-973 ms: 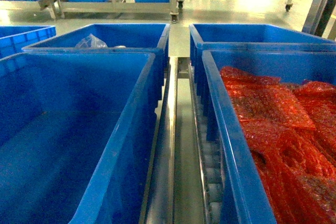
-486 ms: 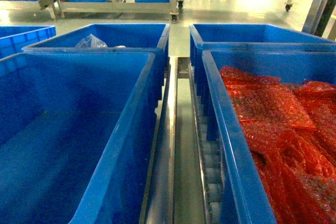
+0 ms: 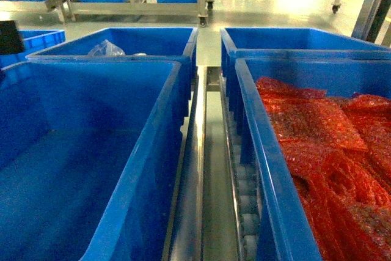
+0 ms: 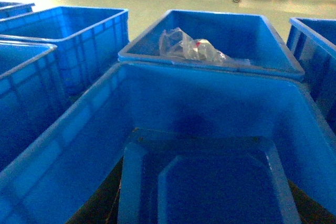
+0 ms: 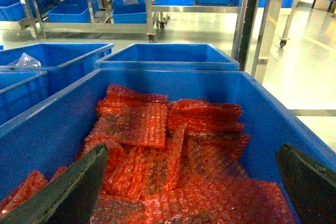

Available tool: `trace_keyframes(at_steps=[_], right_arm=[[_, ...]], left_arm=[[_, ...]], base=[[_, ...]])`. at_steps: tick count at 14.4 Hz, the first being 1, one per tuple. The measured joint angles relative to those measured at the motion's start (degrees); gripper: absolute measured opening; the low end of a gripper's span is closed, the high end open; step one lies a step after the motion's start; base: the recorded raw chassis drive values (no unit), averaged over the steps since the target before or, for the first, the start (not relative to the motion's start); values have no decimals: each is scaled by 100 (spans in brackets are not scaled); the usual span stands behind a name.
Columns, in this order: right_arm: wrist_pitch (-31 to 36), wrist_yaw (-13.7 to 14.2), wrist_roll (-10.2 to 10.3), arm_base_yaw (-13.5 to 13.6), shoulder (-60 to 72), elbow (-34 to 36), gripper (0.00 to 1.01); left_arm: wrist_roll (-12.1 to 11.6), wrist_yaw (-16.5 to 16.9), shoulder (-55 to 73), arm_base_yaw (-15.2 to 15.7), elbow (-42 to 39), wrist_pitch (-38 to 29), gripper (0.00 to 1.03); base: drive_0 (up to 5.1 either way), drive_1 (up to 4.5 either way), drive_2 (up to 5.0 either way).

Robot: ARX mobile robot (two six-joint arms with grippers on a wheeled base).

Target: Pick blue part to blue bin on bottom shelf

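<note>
blue bin (image 3: 91,151), no legible labels

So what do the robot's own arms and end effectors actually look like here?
Little shows. The right end effector has two broad, wedge-shaped fingers in matte charcoal with a grainy surface. Of the left end effector only black slivers show beside the blue part. The head view catches a plain black block at its left edge, probably the left arm. No cables or markings are visible.
</note>
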State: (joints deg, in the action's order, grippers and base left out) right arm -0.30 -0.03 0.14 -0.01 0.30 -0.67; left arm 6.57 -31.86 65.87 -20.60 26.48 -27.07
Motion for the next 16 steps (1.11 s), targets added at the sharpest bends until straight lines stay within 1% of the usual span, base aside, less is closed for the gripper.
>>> trace_keyframes(at_steps=[1, 2, 3, 4, 5, 6, 7, 8, 9, 10, 11, 12, 14, 16], right_arm=[[-2, 2, 0, 0, 0, 0, 98], [0, 2, 0, 0, 0, 0, 98], [0, 0, 2, 0, 0, 0, 98], [0, 0, 0, 0, 0, 0, 98], [0, 0, 0, 0, 0, 0, 98], [0, 2, 0, 0, 0, 0, 98], [0, 0, 0, 0, 0, 0, 98], [2, 2, 0, 0, 0, 0, 98], [2, 2, 0, 0, 0, 0, 98], [-2, 2, 0, 0, 0, 0, 98], [-2, 2, 0, 0, 0, 0, 98], [0, 2, 0, 0, 0, 0, 98], [0, 2, 0, 0, 0, 0, 98], [0, 0, 0, 0, 0, 0, 98]], left_arm=[[83, 72, 595, 92, 334, -299, 43], [151, 258, 1128, 214, 730, -426, 43], [205, 319, 1751, 293, 1233, -468, 50], [199, 247, 1978, 286, 1384, -404, 61], [199, 225, 2002, 280, 1353, -343, 73], [98, 361, 1991, 293, 1287, -739, 85], [-317, 1495, 1759, 603, 481, -2297, 66], [-487, 1884, 1333, 826, -168, -2702, 48], [-551, 2085, 927, 994, -581, -2745, 30], [-555, 2192, 695, 1082, -844, -2743, 19], [-555, 2321, 400, 1196, -1141, -2693, 5], [-560, 2422, 98, 1309, -1375, -2632, 2], [-560, 2603, -579, 1497, -1781, -2363, 2], [-560, 2658, -813, 1552, -1899, -2232, 2]], base=[[0, 0, 0], [0, 0, 0], [0, 0, 0], [0, 0, 0], [0, 0, 0], [0, 0, 0], [0, 0, 0], [0, 0, 0], [0, 0, 0], [0, 0, 0], [0, 0, 0], [0, 0, 0], [0, 0, 0], [0, 0, 0]])
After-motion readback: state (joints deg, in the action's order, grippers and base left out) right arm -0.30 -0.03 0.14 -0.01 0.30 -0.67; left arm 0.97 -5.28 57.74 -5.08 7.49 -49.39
